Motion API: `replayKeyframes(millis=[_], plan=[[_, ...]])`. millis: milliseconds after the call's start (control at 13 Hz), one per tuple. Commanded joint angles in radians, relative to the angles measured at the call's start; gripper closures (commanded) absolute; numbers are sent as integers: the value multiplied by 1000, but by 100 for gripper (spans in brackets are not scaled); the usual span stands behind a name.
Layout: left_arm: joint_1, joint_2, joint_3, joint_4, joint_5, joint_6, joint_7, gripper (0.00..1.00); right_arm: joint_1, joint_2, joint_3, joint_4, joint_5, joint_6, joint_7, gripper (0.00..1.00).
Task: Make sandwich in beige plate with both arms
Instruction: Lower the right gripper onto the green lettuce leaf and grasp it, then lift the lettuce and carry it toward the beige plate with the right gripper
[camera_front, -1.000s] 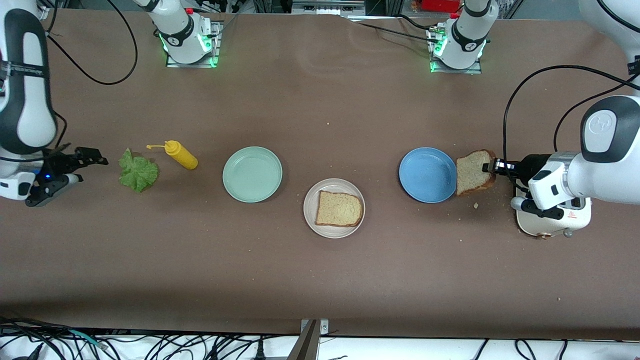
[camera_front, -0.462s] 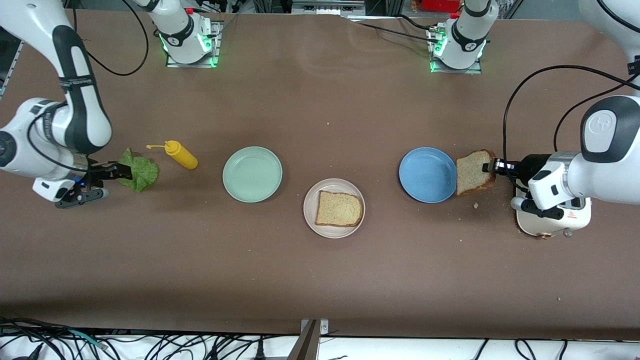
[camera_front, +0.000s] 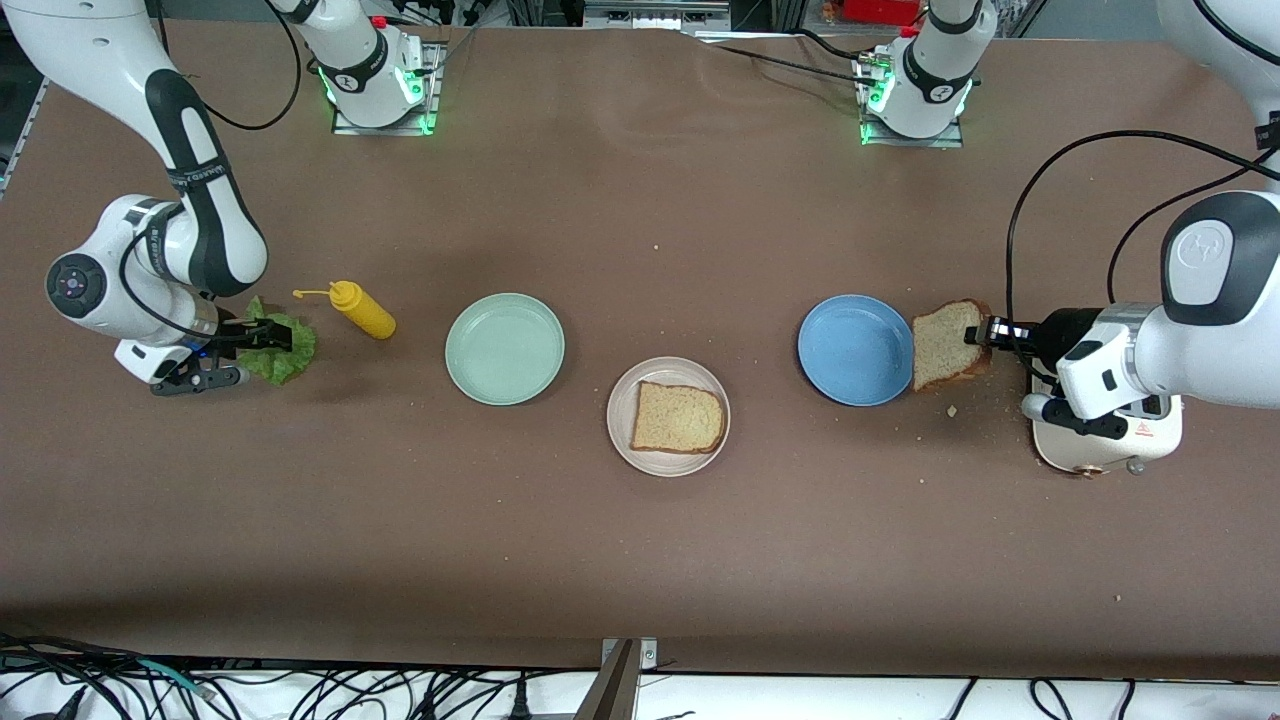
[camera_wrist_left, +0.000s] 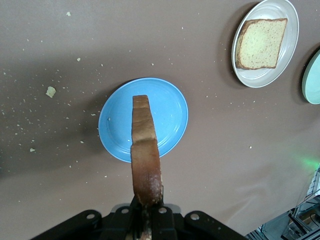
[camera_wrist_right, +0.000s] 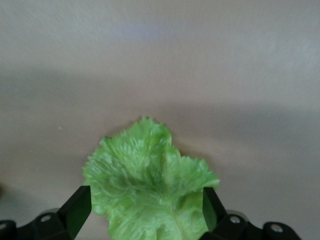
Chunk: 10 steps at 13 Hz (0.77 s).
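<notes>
The left gripper (camera_front: 978, 333) is clamped on the crust edge of a slice of bread (camera_front: 944, 343), holding it up over the table just beside the blue plate (camera_front: 855, 350), on the side toward the left arm's end of the table; in the left wrist view the slice (camera_wrist_left: 145, 152) hangs on edge from the closed fingers with the blue plate (camera_wrist_left: 172, 112) below it. Under the left arm's wrist sits a small white toaster (camera_front: 1105, 445), a little nearer the front camera than the held slice. The right gripper (camera_front: 245, 355) is down at the lettuce leaf (camera_front: 280, 348), its fingers (camera_wrist_right: 76, 210) spread wide with one on each side of the leaf (camera_wrist_right: 147, 187), not closed on it. The leaf lies on the table toward the right arm's end, well apart from the beige plate (camera_front: 625, 440). A yellow squeeze bottle (camera_front: 362, 309) lies on its side just beside the leaf, between it and a mint-green plate (camera_front: 505, 348). The beige plate stands near the table's middle, nearer the front camera than both the mint-green plate and the blue plate, and between them along the table. A second slice of bread (camera_front: 677, 417) lies flat in the beige plate.
</notes>
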<state>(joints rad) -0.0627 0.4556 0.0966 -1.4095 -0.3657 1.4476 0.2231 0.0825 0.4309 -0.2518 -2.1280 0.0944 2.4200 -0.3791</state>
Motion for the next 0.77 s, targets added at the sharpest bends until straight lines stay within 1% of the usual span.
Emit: replayKeyframes(millis=[0,77,231,308,385,538,692], plan=[[-2,3,6,17,-36,-10,-10,100,-23,3,12,-21,-24,24,37,11],[-2,3,6,17,-36,-12,-10,100,-24,14,12,-21,-24,46,26,31],[-2,3,6,17,-36,-10,-10,100,-24,28,12,-21,-24,70,19,76],[-2,3,6,17,-36,-10,-10,100,-26,32,12,-21,-24,70,16,93],[-2,2,6,17,-36,-12,-10,100,-26,32,12,-21,-24,70,14,100],[-2,2,6,17,-36,-10,-10,100,-27,28,12,-18,-24,67,14,100],[-2,2,6,17,-36,-12,-10,100,-27,0,16,-3,-25,59,0,100]])
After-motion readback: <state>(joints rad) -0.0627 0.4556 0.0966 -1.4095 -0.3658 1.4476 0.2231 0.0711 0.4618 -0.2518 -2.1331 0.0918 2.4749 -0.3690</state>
